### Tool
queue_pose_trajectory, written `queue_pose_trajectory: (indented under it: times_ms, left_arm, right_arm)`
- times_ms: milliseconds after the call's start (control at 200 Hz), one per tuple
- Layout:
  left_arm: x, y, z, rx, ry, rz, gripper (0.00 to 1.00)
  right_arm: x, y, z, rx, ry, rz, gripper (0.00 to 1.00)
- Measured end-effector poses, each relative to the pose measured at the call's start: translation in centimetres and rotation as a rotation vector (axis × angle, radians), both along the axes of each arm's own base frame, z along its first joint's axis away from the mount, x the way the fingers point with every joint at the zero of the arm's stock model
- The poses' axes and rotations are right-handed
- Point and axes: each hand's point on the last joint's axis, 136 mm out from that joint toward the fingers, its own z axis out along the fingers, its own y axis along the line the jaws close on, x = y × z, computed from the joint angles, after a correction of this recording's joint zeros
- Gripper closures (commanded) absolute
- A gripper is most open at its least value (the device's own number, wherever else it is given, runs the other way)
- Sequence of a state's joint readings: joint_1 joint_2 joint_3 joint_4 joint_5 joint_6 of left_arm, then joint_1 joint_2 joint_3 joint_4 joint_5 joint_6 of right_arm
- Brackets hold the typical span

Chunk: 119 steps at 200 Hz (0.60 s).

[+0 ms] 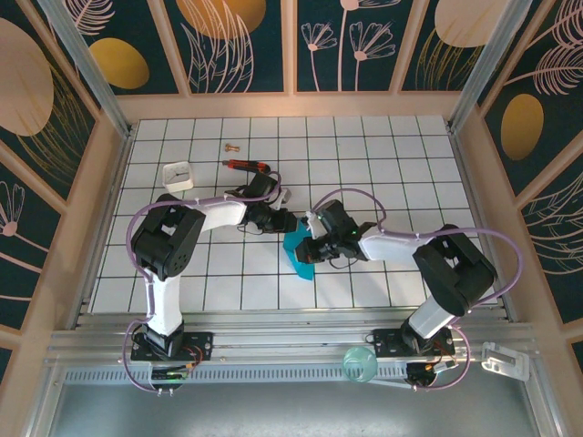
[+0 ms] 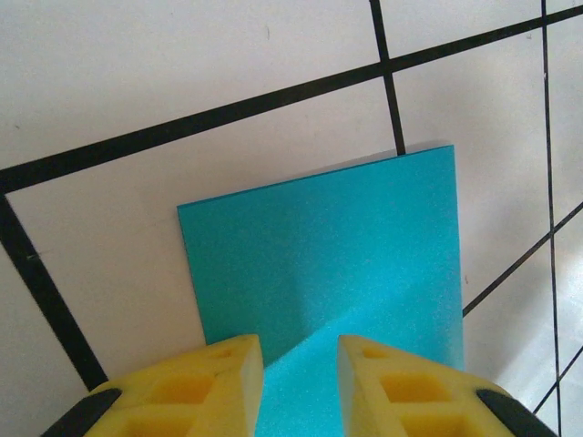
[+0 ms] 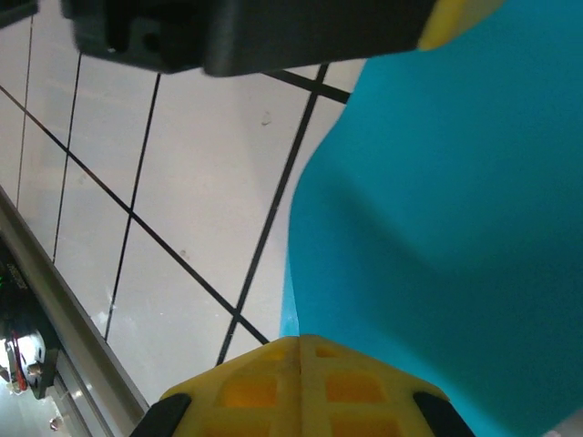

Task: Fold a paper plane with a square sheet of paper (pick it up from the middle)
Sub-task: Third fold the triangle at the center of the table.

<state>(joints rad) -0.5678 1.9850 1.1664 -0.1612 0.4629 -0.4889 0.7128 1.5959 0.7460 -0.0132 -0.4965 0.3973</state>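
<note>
The square sheet of paper [image 1: 299, 255] is a folded teal shape at the table's middle, between both grippers. In the left wrist view the paper [image 2: 328, 246] lies flat on the white tiles with a diagonal flap running towards me. My left gripper [image 2: 301, 350] stands over its near part with a gap between the yellow fingers [image 2: 228, 373]. My right gripper [image 3: 301, 341] is shut, and the paper [image 3: 455, 228] rises curved from its fingertips. In the top view the left gripper [image 1: 290, 223] and right gripper [image 1: 310, 248] nearly touch. The left gripper's finger [image 3: 455, 14] is just in front of the right wrist camera.
A white square container [image 1: 177, 176] sits at the back left. A red-and-black utility knife [image 1: 246, 165] and a small brass piece [image 1: 230, 145] lie behind the arms. Wooden walls enclose the tiled table [image 1: 410, 164]. A teal round item [image 1: 359, 366] rests on the front rail.
</note>
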Motion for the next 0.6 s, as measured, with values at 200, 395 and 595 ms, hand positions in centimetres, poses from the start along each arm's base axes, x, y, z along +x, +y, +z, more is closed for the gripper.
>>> queue_pose_trajectory:
  times_ms: [200,395,595]
  left_arm:
    - [0.0,0.0,0.0,0.0,0.0,0.0,0.69]
    - [0.0,0.0,0.0,0.0,0.0,0.0,0.68]
    - [0.0,0.0,0.0,0.0,0.0,0.0,0.68]
  right_arm:
    - [0.6,-1.2,-0.8,-0.027,0.013,-0.012,0.96]
    - [1.6,-1.7,-1.4,-0.049,0.019,-0.017,0.96]
    - [2.3,-2.1,-1.7,-0.064,0.017,-0.017,0.96]
